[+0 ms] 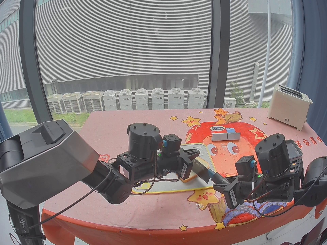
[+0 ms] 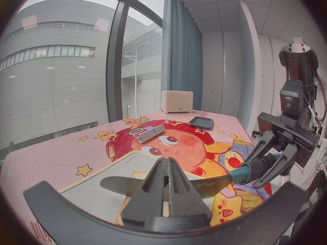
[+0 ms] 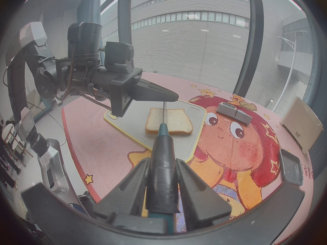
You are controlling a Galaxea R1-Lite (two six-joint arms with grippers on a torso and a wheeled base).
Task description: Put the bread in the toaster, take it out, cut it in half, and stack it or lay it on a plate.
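Note:
A slice of bread (image 3: 169,120) lies flat on the pale cutting board (image 3: 131,119) with the yellow rim. My right gripper (image 3: 162,165) is shut on the teal handle of a knife (image 3: 162,133). The blade (image 2: 136,185) stands edge-down across the middle of the slice; contact cannot be told. My left gripper (image 3: 173,96) is shut with nothing in it, its tips just above the bread's far side (image 2: 167,164). The cream toaster (image 1: 289,106) stands at the table's far right corner. A dark square plate (image 3: 291,167) sits near the right edge.
A grey knife holder (image 1: 224,135) lies on the red cartoon print at mid-table. The pink tablecloth (image 1: 143,126) is bare behind the board. A window runs along the table's far edge, and a blue curtain (image 2: 182,51) hangs behind the toaster.

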